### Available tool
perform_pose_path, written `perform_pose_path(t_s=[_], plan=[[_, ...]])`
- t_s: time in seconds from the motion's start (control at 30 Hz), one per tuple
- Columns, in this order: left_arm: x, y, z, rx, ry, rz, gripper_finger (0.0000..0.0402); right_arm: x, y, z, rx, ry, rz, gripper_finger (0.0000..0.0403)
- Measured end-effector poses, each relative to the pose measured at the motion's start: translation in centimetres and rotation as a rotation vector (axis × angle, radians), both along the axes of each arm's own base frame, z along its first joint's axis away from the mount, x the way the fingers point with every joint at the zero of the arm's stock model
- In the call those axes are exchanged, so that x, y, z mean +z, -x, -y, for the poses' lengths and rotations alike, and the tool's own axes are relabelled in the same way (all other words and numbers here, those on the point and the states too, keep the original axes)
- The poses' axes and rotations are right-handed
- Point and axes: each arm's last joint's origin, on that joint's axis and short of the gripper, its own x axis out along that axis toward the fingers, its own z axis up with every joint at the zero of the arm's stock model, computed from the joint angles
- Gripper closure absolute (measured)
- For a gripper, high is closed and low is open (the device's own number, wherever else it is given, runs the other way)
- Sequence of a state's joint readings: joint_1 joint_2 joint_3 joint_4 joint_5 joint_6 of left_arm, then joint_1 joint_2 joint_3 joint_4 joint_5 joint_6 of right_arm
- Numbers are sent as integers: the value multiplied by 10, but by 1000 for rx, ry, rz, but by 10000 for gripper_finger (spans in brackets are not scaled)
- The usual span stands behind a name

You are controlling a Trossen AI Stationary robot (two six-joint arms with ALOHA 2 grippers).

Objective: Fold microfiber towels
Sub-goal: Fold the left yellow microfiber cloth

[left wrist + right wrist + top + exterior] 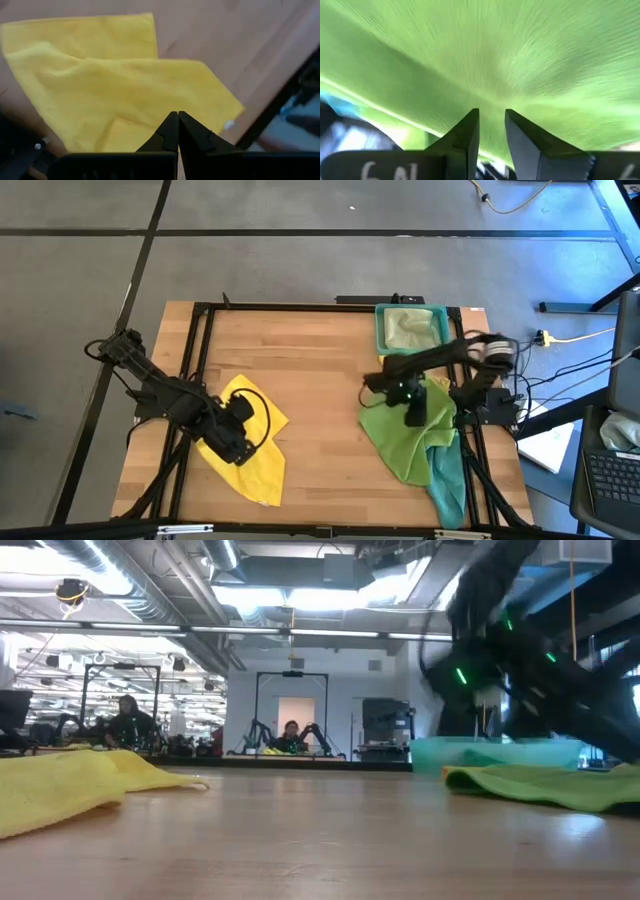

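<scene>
A: Step in hand?

B: Picking up the bright green towel (400, 442), by the look of it. Right pincer (492, 125) moving low over that cloth near the bench's right edge, fingers a narrow gap apart with green fabric filling the space ahead. Not possible to tell whether any cloth is pinched yet.

A: And the other side?

B: Left pincer (178, 131) fully closed, empty, hovering over the yellow towel (250, 448) toward the front left corner of the bench (320, 380). Waiting, apparently. Yellow towel lying partly doubled over, crooked, so hardly a finished fold.

A: Rest of the towels?

B: Teal towel (447, 480) under the green one, lying near the front right corner. Pale olive towel (412, 330) sitting in the teal tray (381, 330) at the back right edge.

A: Next move?

B: Probably closing on a single layer of green only, leaving the teal underneath behind, then lifting and dragging toward the open middle of the bench to spread flat. Needs a firm pinch near an edge or corner, not mid-cloth, or else bunching instead of a clean fold.
</scene>
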State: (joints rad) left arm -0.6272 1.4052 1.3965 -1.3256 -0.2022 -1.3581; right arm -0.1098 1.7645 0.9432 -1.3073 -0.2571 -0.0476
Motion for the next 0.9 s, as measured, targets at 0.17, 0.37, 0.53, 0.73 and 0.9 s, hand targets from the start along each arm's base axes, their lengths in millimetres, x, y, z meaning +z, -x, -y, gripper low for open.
perform_pose_path(t_s=[0.17, 0.37, 0.53, 0.73, 0.9], plan=[[0, 1, 3, -63, 18, -19, 401, 53, -10, 2, -75, 58, 278, 307], [3, -1, 26, -347, 52, 102, 401, 109, -24, -2, -165, -99, 728, 308], [-10, 1, 54, -612, 15, 84, 370, 138, -35, -14, -241, -190, 1016, 308], [-57, 2, 80, -799, 6, -86, 297, 155, -42, -39, -259, -318, 1130, 308], [-105, -19, 85, -764, 74, -105, 264, 159, -44, -60, -250, -383, 1141, 308]])
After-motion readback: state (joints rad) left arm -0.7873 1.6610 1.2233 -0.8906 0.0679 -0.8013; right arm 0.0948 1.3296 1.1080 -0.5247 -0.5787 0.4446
